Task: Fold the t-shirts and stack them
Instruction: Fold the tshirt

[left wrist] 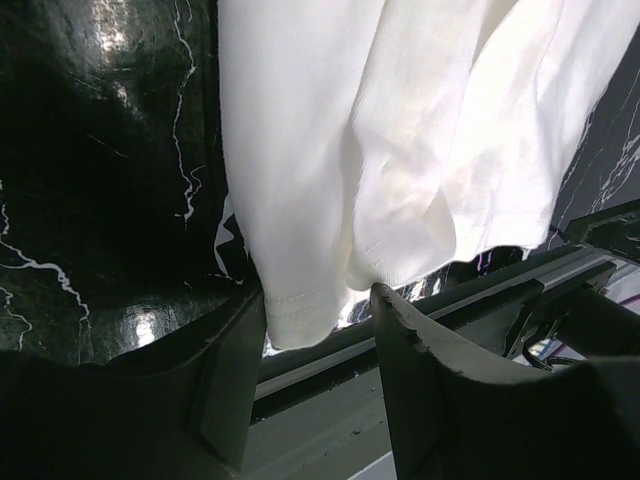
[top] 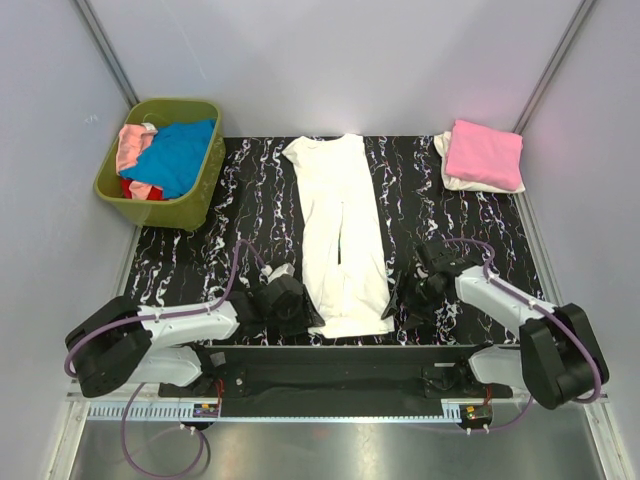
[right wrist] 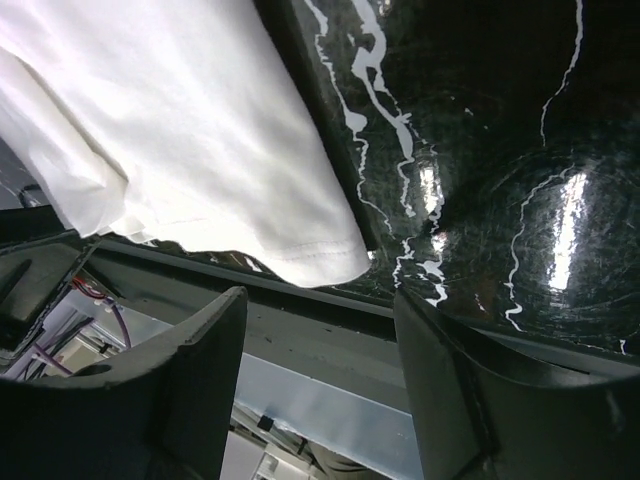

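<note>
A cream t-shirt (top: 338, 230), folded into a long strip, lies down the middle of the black marbled table (top: 250, 200), collar at the far end. My left gripper (top: 306, 316) is at its near left corner. In the left wrist view the hem corner (left wrist: 300, 310) hangs between the open fingers of that gripper (left wrist: 318, 300), not clamped. My right gripper (top: 397, 298) sits by the near right corner. The right wrist view shows this gripper (right wrist: 320, 298) open, with the shirt's hem corner (right wrist: 320, 255) just beyond the fingertips and nothing between them.
An olive-green basket (top: 125, 195) at the back left holds blue (top: 180, 155), pink (top: 132, 145) and red shirts. At the back right a folded pink shirt (top: 485, 152) lies on a folded white one (top: 452, 180). The table's near edge rail (top: 340, 345) runs right under both grippers.
</note>
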`<move>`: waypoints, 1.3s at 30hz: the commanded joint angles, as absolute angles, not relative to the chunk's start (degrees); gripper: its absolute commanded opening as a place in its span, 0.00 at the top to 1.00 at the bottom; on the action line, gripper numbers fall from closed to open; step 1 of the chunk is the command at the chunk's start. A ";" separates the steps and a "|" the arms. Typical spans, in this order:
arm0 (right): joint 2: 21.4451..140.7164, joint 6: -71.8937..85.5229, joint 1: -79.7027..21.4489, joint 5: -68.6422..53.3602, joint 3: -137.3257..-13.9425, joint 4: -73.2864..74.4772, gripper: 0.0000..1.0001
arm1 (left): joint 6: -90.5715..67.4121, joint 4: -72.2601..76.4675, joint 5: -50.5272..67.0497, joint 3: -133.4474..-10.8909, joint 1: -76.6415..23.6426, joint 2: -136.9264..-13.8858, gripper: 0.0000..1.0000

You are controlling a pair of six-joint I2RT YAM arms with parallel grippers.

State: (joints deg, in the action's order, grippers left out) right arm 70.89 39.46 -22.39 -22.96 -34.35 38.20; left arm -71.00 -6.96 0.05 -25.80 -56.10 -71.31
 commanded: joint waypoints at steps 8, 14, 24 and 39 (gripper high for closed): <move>79.27 39.11 -23.11 -21.62 -34.89 33.75 0.42 | -71.63 -9.49 0.09 -24.00 -56.51 -69.17 0.49; 82.44 38.58 -25.66 -19.78 -36.83 33.58 0.58 | -72.60 -8.79 0.09 -23.29 -56.69 -69.00 0.50; 81.39 38.41 -26.28 -19.25 -36.74 33.75 1.00 | -73.39 -7.38 -1.05 -22.59 -57.83 -70.57 0.46; 70.25 42.61 -26.45 -22.06 -33.32 37.17 1.00 | -73.39 -17.04 -5.80 -27.15 -59.76 -69.27 1.00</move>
State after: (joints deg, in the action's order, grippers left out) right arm 75.50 39.83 -25.78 -21.61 -34.61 35.16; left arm -74.28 -8.78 -1.80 -25.36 -58.96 -71.68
